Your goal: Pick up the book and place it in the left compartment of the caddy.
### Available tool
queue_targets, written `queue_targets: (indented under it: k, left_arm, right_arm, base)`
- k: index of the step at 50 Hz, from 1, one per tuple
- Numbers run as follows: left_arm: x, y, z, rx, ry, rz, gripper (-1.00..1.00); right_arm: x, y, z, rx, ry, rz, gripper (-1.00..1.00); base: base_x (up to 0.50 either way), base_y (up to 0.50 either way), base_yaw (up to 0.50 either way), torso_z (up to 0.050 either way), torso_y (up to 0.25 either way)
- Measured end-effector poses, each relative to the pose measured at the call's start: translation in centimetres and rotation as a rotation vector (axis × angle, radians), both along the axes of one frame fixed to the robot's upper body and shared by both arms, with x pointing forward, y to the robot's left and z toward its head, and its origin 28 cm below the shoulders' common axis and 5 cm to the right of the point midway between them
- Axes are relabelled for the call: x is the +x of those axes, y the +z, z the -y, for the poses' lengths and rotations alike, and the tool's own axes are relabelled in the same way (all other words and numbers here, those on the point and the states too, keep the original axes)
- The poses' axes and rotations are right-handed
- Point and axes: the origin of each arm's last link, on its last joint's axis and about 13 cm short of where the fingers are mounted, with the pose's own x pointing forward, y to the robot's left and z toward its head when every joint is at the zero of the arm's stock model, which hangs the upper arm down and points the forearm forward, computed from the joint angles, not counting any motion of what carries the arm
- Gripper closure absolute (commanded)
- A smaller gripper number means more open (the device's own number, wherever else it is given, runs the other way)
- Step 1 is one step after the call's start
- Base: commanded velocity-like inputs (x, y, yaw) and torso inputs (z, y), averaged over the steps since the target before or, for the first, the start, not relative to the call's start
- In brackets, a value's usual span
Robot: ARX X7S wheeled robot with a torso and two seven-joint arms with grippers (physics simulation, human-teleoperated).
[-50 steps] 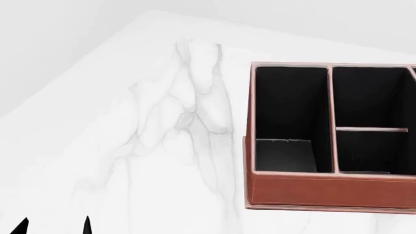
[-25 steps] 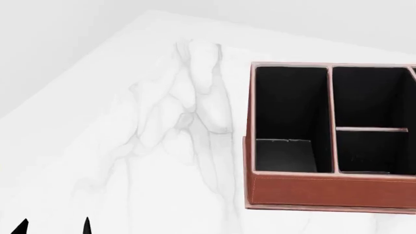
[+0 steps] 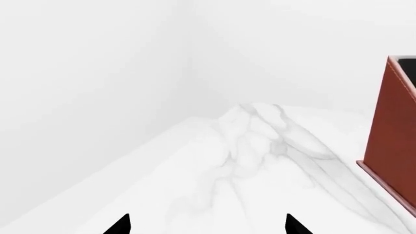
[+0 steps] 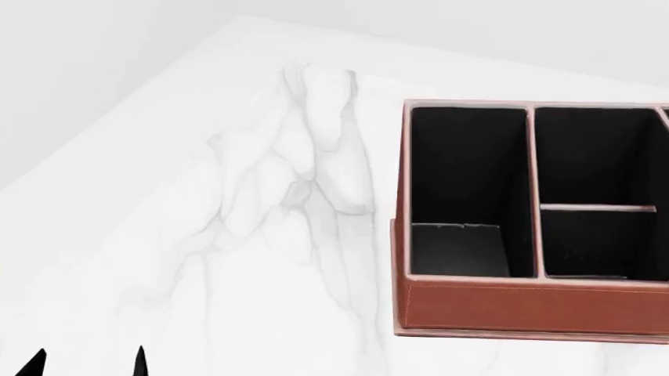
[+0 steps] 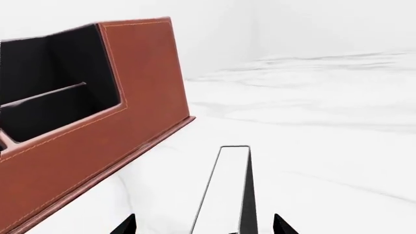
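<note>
**Right gripper straddles the book, grasp not yet made**

Nearest, in the right wrist view, the right gripper (image 5: 201, 225) stands wide open. Its two black fingertips sit either side of the small thin black-covered book with white page edges (image 5: 224, 195) with clear gaps, so it holds nothing. The book shows edge-on as a narrow strip on the white marble tabletop (image 5: 325, 146), outside and near an outer wall of the large reddish-brown leather-look rectangular caddy (image 5: 130, 97). Whether the book stands on edge or lies flat, I cannot tell.

The left gripper (image 4: 86, 364) waits low over bare marble, fingertips spread and empty.

The step in hand looks like the pick-up. Next the fingers need to close squarely on the covers, then lift clear of the rim and carry across to the long black-lined left compartment (image 4: 471, 172) farther off.

Count: one book, one caddy, two grippers. The head view shows three compartments fully, namely the long left one plus two shorter ones split by a crossbar.
</note>
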Motion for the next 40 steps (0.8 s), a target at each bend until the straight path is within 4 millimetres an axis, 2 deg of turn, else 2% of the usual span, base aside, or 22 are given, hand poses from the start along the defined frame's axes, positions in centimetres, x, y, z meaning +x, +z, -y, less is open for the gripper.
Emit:
queue_targets:
  k: [25, 40]
  left_arm:
    - [0.0, 0.1, 0.0, -0.004, 0.001, 0.001, -1.0]
    - [-0.1, 0.1, 0.0, -0.004, 0.001, 0.0, -1.0]
  right_arm:
    - [0.3, -1.1, 0.3, 0.039, -0.007, -0.044, -1.0]
    - [0.2, -1.2, 0.4, 0.0, -0.045, -0.067, -1.0]
  base:
    - [0.0, 0.0, 0.0, 0.0, 0.0]
    - [0.0, 0.0, 0.0, 0.0, 0.0]
